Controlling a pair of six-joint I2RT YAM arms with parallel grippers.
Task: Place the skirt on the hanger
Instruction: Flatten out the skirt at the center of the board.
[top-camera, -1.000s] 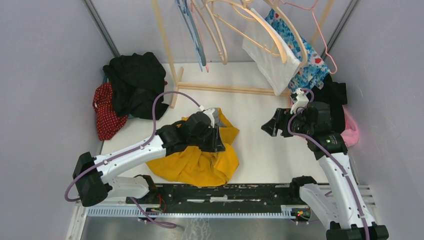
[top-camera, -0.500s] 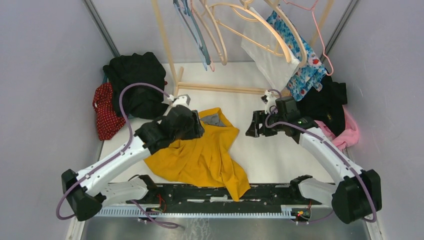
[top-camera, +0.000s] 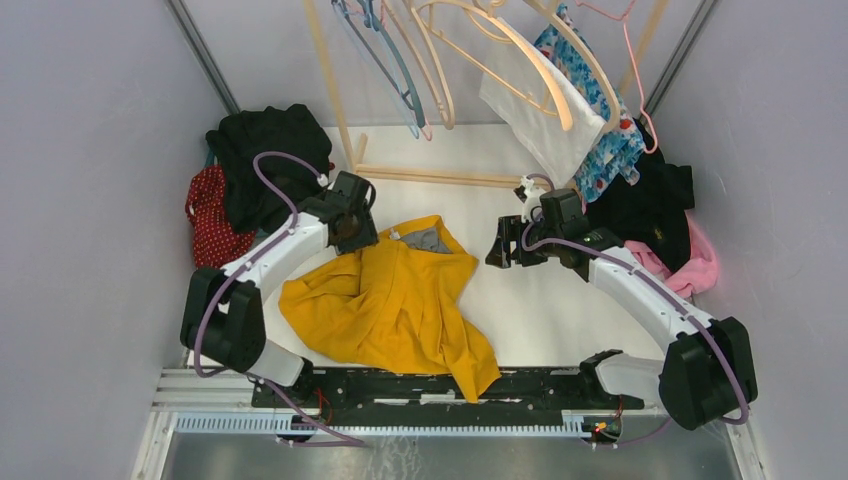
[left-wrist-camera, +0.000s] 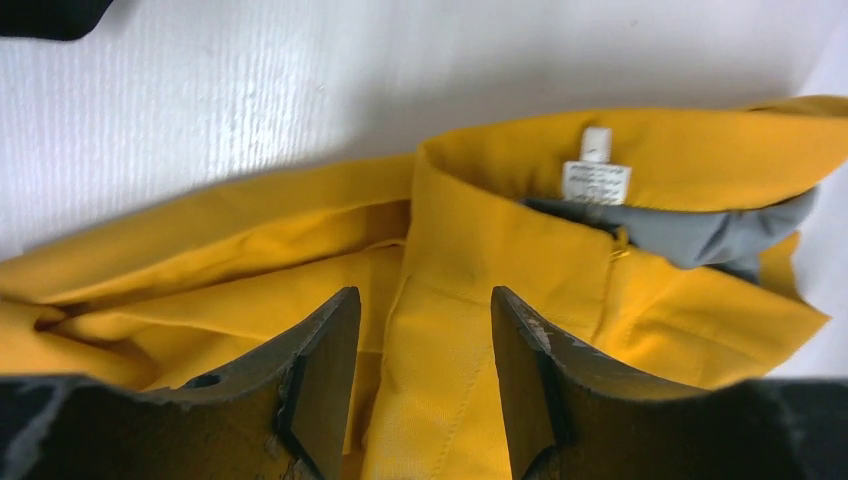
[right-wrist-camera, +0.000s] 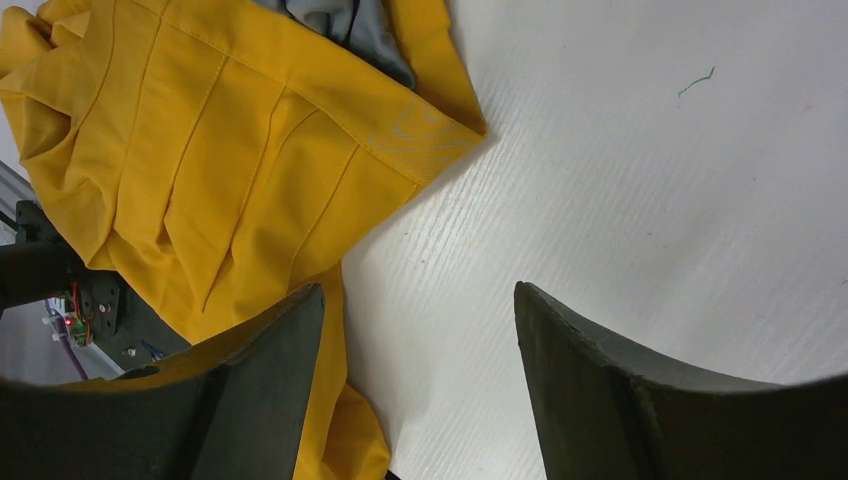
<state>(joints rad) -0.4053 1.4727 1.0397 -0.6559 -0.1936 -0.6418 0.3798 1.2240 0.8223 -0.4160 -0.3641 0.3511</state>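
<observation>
- Yellow skirt (top-camera: 400, 305) lies crumpled on the bench (top-camera: 540, 310), on the near side of the rack bar (top-camera: 450, 178). Its waistband (left-wrist-camera: 480, 220) is the end closest to the rack bar, the hem the end farthest from it.
- Left hand (left-wrist-camera: 422, 295): fingers apart, nothing clamped, hovering over the waistband, near-left of the rack bar.
- Right hand (right-wrist-camera: 418, 290): fingers apart, empty, over bare bench near-right of the rack bar, just off the skirt's corner.
- Step in hand, my read: grab the waistband. Left should pinch the folded band edge by the white label (left-wrist-camera: 596, 180), not the loose pleats. Catching only the grey lining (left-wrist-camera: 690, 235) would likely slip.
- Right should take the opposite band corner so it lifts taut. A single-point lift would probably bunch it.
- Bench: white, matte, finely ridged. The cloth lies flush, so fingers likely need to go right down to the surface to get under the edge.
- Above the rack bar: a pale wooden hanger (top-camera: 440, 95) and a blue hanger (top-camera: 395, 75) look free. A white garment (top-camera: 540, 110) and a floral one (top-camera: 610, 140) hang right of those.
- Left of the rack bar: black pile (top-camera: 265, 165), red dotted cloth (top-camera: 205, 220). Right of it: pink cloth (top-camera: 695, 265).
- Grey walls close in on both sides, so swing room looks tight.
</observation>
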